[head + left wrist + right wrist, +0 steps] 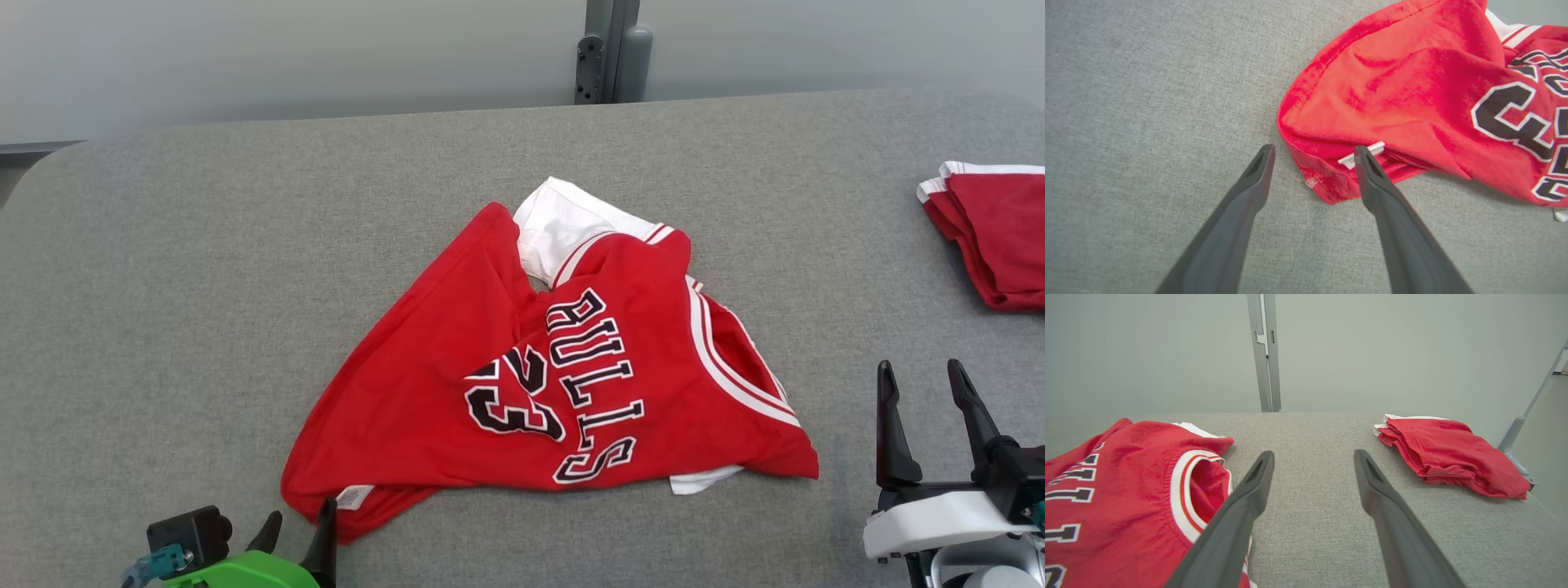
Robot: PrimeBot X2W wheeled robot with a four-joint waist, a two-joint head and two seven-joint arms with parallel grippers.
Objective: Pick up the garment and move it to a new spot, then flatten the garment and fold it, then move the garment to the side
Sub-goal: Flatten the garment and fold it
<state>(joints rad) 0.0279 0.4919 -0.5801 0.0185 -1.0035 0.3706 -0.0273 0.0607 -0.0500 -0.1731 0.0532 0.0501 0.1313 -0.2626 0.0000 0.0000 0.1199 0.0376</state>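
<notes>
A crumpled red jersey (522,384) with white trim and black "BULLS 23" lettering lies in the middle of the grey table (204,269). Its near-left hem corner with a small white tag (1361,155) sits between the fingertips of my left gripper (1314,153), which is open just above the cloth's edge (302,523). My right gripper (922,384) is open at the lower right, a short way right of the jersey's armhole (1186,486), with nothing between its fingers (1312,457).
A second red garment (992,233), folded, lies at the table's far right edge (1449,457). A grey post (608,49) stands behind the table against the pale wall. Bare grey cloth spreads left of the jersey.
</notes>
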